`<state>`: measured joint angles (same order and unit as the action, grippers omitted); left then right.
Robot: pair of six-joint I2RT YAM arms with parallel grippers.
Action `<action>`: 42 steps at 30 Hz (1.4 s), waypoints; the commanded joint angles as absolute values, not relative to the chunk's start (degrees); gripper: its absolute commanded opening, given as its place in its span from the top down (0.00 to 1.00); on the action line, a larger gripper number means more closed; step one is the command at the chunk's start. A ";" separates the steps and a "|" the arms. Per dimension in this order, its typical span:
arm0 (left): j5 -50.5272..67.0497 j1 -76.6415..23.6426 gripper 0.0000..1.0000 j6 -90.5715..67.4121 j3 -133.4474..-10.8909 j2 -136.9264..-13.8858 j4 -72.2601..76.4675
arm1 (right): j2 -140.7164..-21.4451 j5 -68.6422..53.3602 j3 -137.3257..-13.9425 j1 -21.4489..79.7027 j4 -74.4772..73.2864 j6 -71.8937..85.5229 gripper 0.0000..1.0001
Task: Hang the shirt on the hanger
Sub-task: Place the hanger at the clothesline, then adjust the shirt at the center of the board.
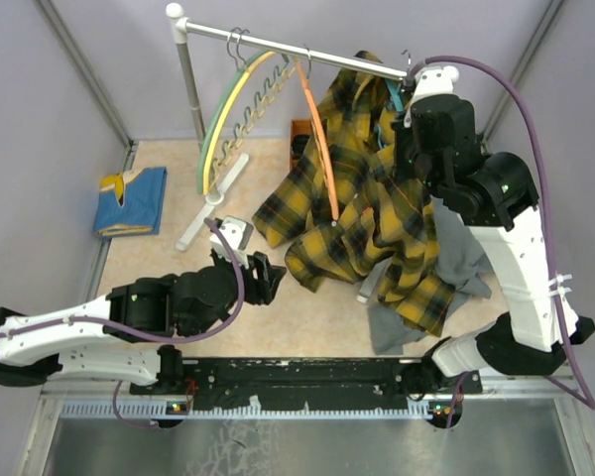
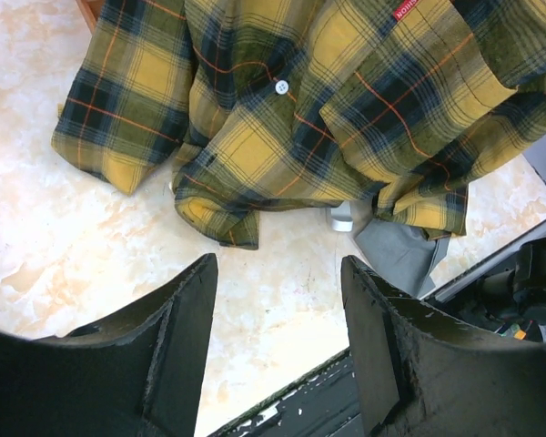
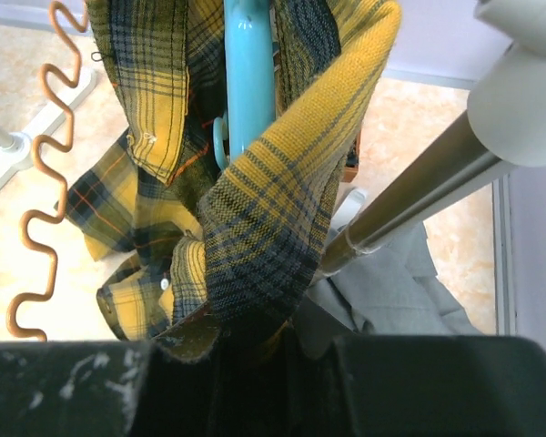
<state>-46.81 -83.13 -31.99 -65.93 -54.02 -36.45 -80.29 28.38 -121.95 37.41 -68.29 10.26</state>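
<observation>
The yellow and black plaid shirt hangs in folds from the right end of the rail, its lower part bunched on the table. In the right wrist view the light blue hanger runs up inside the shirt's collar area, with plaid fabric wrapped around it. My right gripper is shut on a fold of that fabric just below the hanger, high beside the rail. My left gripper is well above the table, left of the shirt's hem. It stands open with nothing between its fingers.
The metal rail also carries a green and yellow hanger and an orange hanger. A grey garment lies under the shirt at the right. A folded blue cloth lies far left. The rack's white foot rests on the table.
</observation>
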 commanded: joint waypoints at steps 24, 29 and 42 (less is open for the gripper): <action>-45.12 -83.14 0.30 -37.59 -59.16 -49.78 -35.03 | -50.74 15.25 -94.16 34.11 -48.81 4.47 0.33; -44.08 -83.06 0.28 -37.51 -58.66 -51.34 -33.95 | -39.47 14.94 -84.90 34.11 -49.93 6.64 0.25; -42.25 -82.71 0.27 -37.00 -57.46 -52.73 -30.61 | -13.92 13.15 -50.87 34.10 -51.81 33.39 0.13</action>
<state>-43.18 -83.09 -36.86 -58.87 -54.43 -33.98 -17.89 11.92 -56.60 34.37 -51.94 23.66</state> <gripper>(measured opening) 0.725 0.855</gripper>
